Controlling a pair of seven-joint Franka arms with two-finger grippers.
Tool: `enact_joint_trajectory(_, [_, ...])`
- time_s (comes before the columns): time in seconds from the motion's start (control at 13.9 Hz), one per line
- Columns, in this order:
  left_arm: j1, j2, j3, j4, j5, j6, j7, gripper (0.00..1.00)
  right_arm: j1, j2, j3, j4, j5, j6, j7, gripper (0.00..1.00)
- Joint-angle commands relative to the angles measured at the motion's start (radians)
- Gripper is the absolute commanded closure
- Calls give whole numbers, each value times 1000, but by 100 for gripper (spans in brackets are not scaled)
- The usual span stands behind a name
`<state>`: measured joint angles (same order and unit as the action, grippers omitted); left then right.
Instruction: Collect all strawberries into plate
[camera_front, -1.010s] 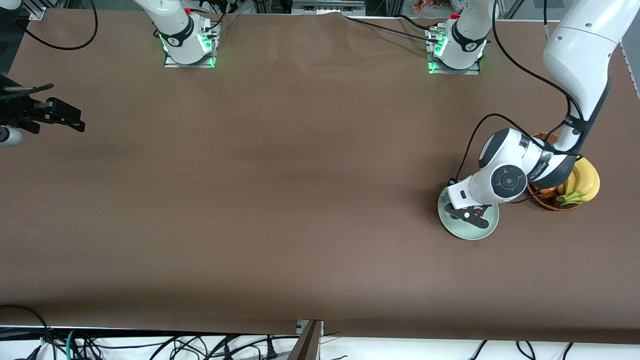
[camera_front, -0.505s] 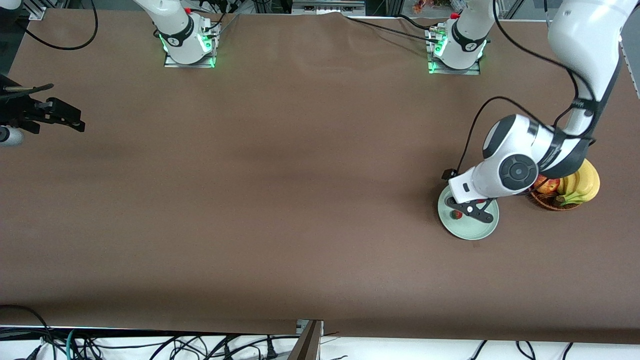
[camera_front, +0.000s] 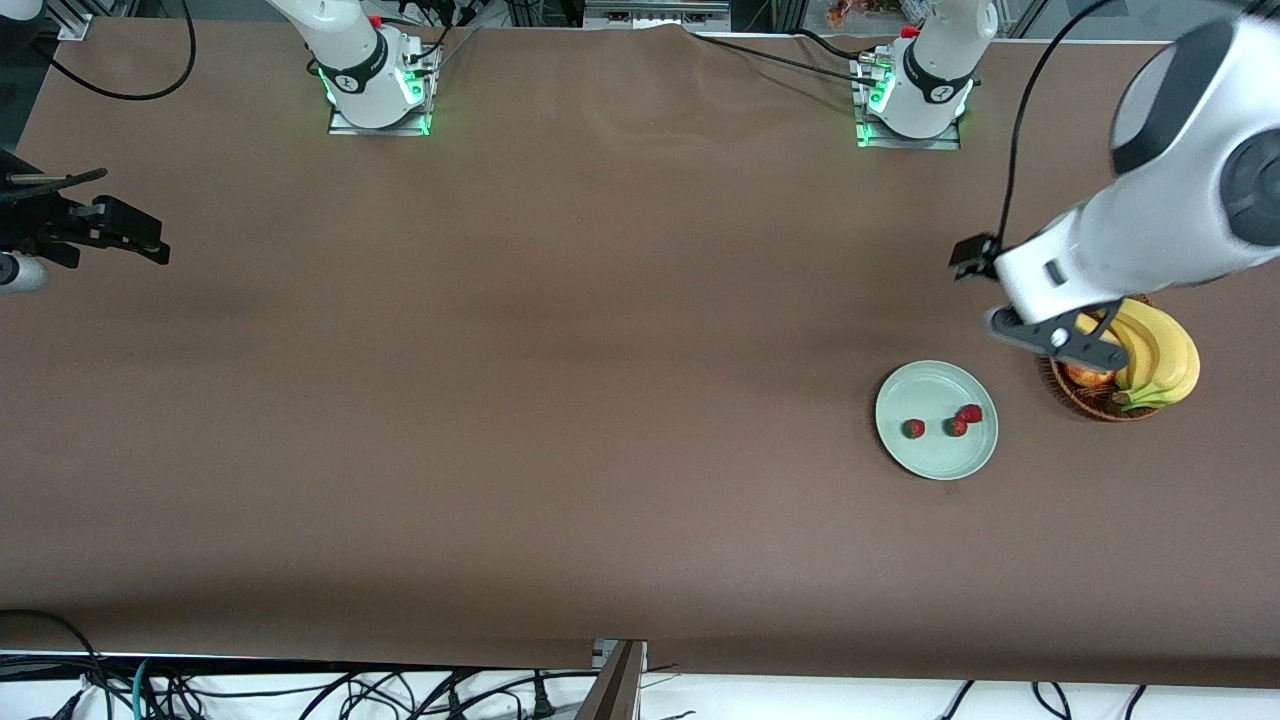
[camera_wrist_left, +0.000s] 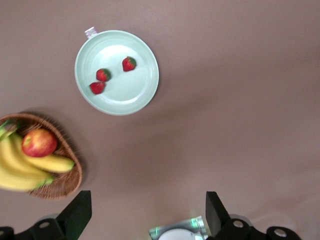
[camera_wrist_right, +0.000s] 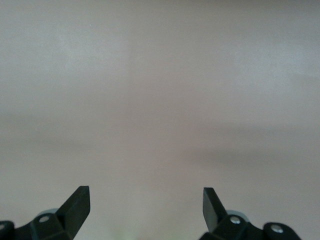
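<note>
The pale mint-green plate lies on the brown table near the left arm's end. Three strawberries lie on it. My left gripper is open and empty, up in the air over the edge of the wicker basket beside the plate. The left wrist view shows the plate with the three strawberries, well apart from my left gripper. My right gripper waits open and empty at the right arm's end of the table; its wrist view shows only bare table.
The wicker basket holds a bunch of bananas and a red apple; both also show in the left wrist view, the bananas and the apple. The arm bases stand along the table's edge farthest from the front camera.
My left gripper has risen off the plate and moved over the basket's edge. All three strawberries, partly covered before, now lie in plain view on the plate. The right arm has not moved.
</note>
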<state>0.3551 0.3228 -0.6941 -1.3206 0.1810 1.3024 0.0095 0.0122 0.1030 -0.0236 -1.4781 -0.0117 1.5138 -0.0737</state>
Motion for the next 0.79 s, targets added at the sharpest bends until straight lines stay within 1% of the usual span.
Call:
enact_joint_trajectory(0.0, [-5, -89, 16, 17, -21, -48, 9, 0, -9, -3, 7, 2, 1, -3, -9, 0])
enact_joint_trajectory(0.07, [-24, -144, 84, -14, -43, -10, 0, 0, -9, -3, 7, 2, 1, -3, -9, 0])
enact_joint_trajectory(0.14, [-118, -183, 235, -47, -81, 51, 4, 0, -9, -3, 7, 2, -1, -1, -9, 0])
enact_joint_trajectory(0.22, [-204, -232, 383, -105, -139, 101, 7, 0, -9, -3, 7, 2, 1, -3, -9, 0])
enact_joint_trajectory(0.29, [-262, -281, 478, -180, -164, 157, 3, 0, -11, -3, 7, 2, 1, -1, -8, 0])
enact_joint_trajectory(0.36, [-306, -333, 545, -263, -172, 210, 1, 0, -9, -3, 7, 2, 1, 0, -9, 0])
enact_joint_trajectory(0.43, [-336, -379, 592, -331, -170, 236, 0, 0, -9, -2, 7, 2, 1, 0, -9, 0])
enact_joint_trajectory(0.5, [-346, -392, 611, -354, -170, 238, 0, 0, -8, -2, 7, 2, 1, 0, -9, 0])
enact_joint_trajectory(0.58, [-346, -393, 619, -356, -169, 242, 0, 0, -9, -2, 7, 2, 1, 0, -9, 0])
enact_joint_trajectory(0.72, [-347, -392, 611, -347, -163, 232, 0, 0, -11, -2, 7, 2, 1, 0, -9, 0])
